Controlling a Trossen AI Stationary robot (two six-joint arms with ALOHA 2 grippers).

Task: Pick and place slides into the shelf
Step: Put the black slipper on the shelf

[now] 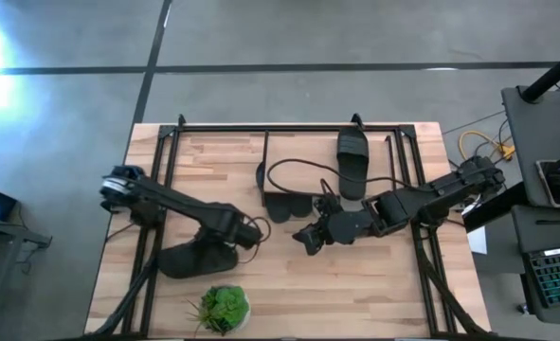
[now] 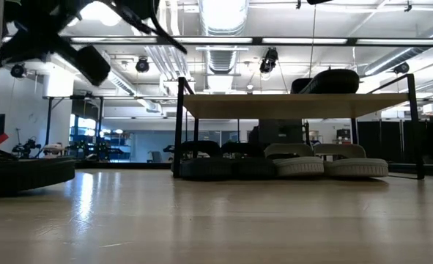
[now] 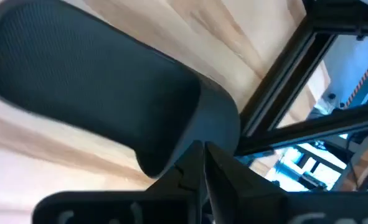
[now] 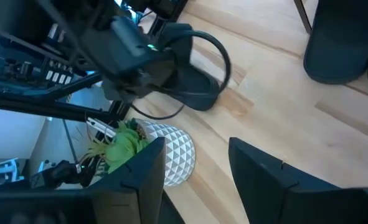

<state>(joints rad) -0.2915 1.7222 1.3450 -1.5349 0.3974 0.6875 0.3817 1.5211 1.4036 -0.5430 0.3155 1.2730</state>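
Right tool part open, empty, above the table, left tool closed on black slide

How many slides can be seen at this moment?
6 slides. One lies on top of the shelf. Four sit in a row under it: two dark, two light grey. One dark one lies on the table near the plant. None seems hidden.
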